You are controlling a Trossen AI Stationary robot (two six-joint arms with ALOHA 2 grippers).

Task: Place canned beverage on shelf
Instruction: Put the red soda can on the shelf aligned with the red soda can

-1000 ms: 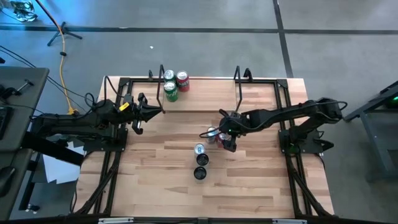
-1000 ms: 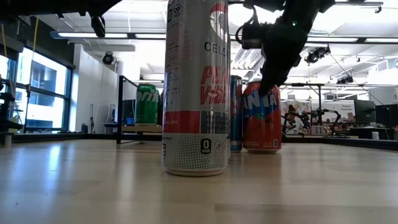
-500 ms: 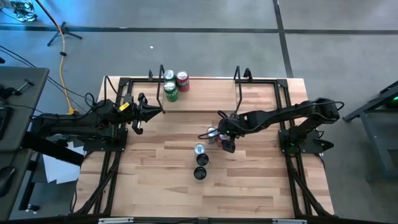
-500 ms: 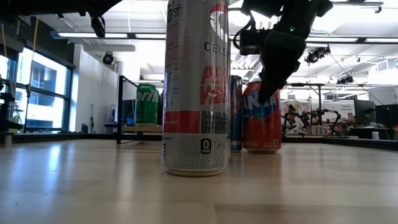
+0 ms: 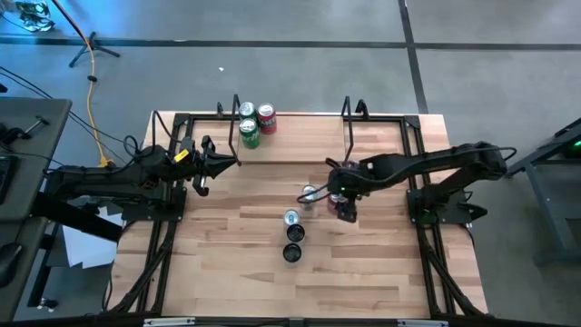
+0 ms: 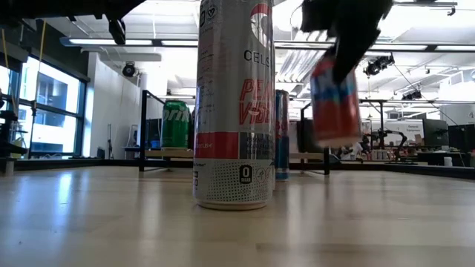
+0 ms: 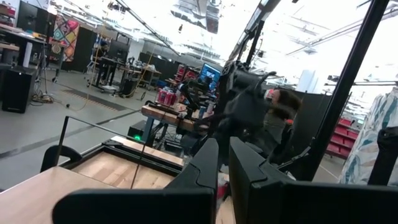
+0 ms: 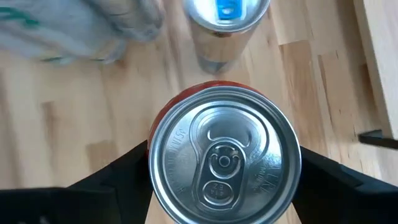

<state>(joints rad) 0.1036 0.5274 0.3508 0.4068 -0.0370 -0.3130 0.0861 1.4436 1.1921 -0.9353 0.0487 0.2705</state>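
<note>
My right gripper (image 5: 344, 203) is shut on a red-orange can (image 6: 333, 102), which hangs above the tabletop right of centre; its silver top fills the right wrist view (image 8: 224, 163). The shelf (image 5: 290, 138), a pale board with black wire uprights, lies along the far edge. A green can (image 5: 249, 134), a red can (image 5: 266, 118) and a third can (image 5: 246, 111) stand at its left end. My left gripper (image 5: 234, 162) waits, shut, in front of the shelf's left end. My right gripper pinches the red-orange can's upper wall (image 8: 155, 186) between its two fingers (image 8: 118, 177), one on each side just below the top rim. The fingers come from above. The can is lifted clear of the table and tilts slightly.
A slim blue can (image 5: 310, 193), a tall silver can (image 5: 291, 218) and two dark-topped cans (image 5: 293, 243) stand in a row mid-table, left of the held can. The silver can (image 6: 234, 104) fills the front of the low view. The shelf's right part is bare.
My right gripper has risen and moved a little toward the table's right edge with the red-orange can. The can stood on the table beside the blue can and now hangs clear of it, slightly tilted.
</note>
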